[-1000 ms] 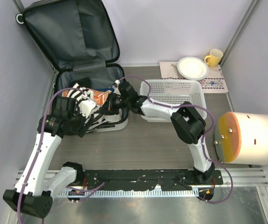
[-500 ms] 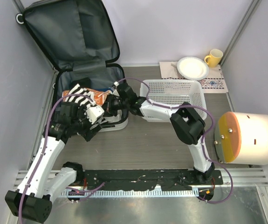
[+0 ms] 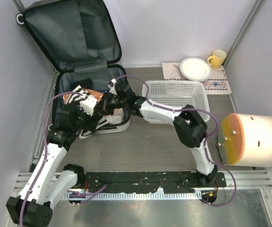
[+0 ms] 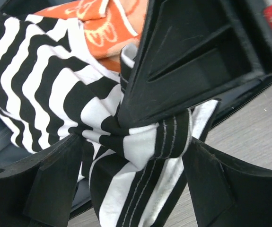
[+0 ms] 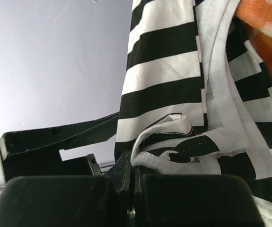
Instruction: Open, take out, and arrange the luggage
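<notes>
The luggage [image 3: 69,33] lies open at the back left, its grey-lined lid leaning on the wall. A black-and-white striped garment [image 3: 77,91] and an orange cloth [image 3: 99,94] are in its base. My right gripper [image 3: 106,103] reaches over the base and is shut on a fold of the striped garment [image 5: 164,71], pinched at the jaw line [image 5: 135,171]. My left gripper [image 4: 131,189] is open, its two fingers standing wide on either side of the hanging striped garment [image 4: 41,85], just below the right gripper [image 4: 197,56]. Orange cloth [image 4: 102,23] shows behind.
A white slatted basket [image 3: 176,99] stands right of the luggage, under the right forearm. Behind it a plate [image 3: 196,68] and a yellow mug [image 3: 216,58] sit on a patterned mat. A white cylinder with an orange face [image 3: 254,139] lies at the right. Walls close in left and back.
The right gripper has shifted left over the suitcase base, still holding the striped garment. The left gripper has opened wider and come in under it around the cloth.
</notes>
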You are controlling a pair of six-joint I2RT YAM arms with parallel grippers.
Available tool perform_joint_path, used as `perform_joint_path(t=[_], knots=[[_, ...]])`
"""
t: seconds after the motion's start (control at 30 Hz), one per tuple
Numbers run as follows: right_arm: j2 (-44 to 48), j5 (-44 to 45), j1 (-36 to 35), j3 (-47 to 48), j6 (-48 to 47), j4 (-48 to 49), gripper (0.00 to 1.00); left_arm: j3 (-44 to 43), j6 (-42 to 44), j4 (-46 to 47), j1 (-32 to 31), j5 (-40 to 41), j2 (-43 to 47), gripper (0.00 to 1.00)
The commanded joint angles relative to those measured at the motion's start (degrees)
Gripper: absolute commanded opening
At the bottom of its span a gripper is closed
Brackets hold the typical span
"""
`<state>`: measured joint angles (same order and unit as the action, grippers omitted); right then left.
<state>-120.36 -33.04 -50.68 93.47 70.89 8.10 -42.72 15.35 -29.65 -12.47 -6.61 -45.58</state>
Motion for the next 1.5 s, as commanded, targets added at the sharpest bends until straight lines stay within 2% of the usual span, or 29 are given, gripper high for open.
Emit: perform_joint_path(t=[0.0,0.13,0.23,0.37,0.47,0.53,0.63,0.67,0.7,0.77,0.83,1.03,1.07,1.1,1.27,1.47], knots=[[3.11,0.52,-0.39,2.68,1.35,2.36,0.01,-2.46,-4.54,3.11,0.08,6.69,-1.61,0.85],[3.2,0.69,-0.91,2.86,1.88,2.1,0.01,-2.54,-4.9,3.37,-0.01,9.51,-2.49,0.83],[3.72,0.6,-1.44,2.07,2.06,1.75,0.01,-3.16,-4.28,2.24,0.08,10.65,-1.8,0.74],[5.13,0.25,-2.06,-1.53,2.06,1.39,0.01,-5.96,1.77,-5.4,0.08,7.85,1.36,0.47],[5.66,-0.18,-2.76,-2.59,1.79,1.66,0.01,-8.07,8.97,-14.27,0.08,1.7,4.26,0.31],[5.57,-0.53,-3.11,-3.47,0.31,1.66,0.01,-8.87,11.87,-19.1,0.08,-0.23,4.97,0.28],[5.22,-0.71,-3.29,-5.49,-1.1,1.66,0.01,-10.1,13.56,-25.08,0.08,-2.08,3.75,0.45],[5.13,-0.8,-3.29,-6.28,-1.54,1.66,0.01,-10.45,13.91,-26.67,0.08,-3.22,3.14,0.6],[4.96,-0.98,-3.29,-6.63,-2.16,1.57,0.01,-10.63,14.26,-28.86,0.08,-4.19,2.26,0.68],[4.61,-0.89,-3.29,-7.68,-2.86,1.39,0.01,-9.84,14.09,-28.89,0.08,-6.74,2.34,0.78],[4.34,-0.63,-3.29,-8.13,-3.3,1.57,0.01,-7.48,14.09,-26.53,0.08,-6.93,3.65,0.82],[4.08,0.69,-2.94,-7.43,-4.53,1.22,0.03,-1.94,14.88,-17.56,0.08,-6.22,5.5,0.83],[3.81,0.95,-2.85,-6.82,-4.62,1.04,0.08,-0.97,14.79,-14.76,-0.01,-6.39,5.94,0.84],[3.73,0.96,-2.76,-6.55,-4.71,0.87,0.24,1.13,14.79,-13.0,0.08,-6.22,6.29,0.84],[3.99,2.53,-2.32,-5.23,-6.29,-1.5,0.37,7.03,15.49,-1.23,0.08,-3.23,9.63,0.82],[5.83,6.57,-0.83,-4.26,-8.31,-6.76,0.38,13.09,21.55,4.5,0.08,-4.9,13.06,0.75]])
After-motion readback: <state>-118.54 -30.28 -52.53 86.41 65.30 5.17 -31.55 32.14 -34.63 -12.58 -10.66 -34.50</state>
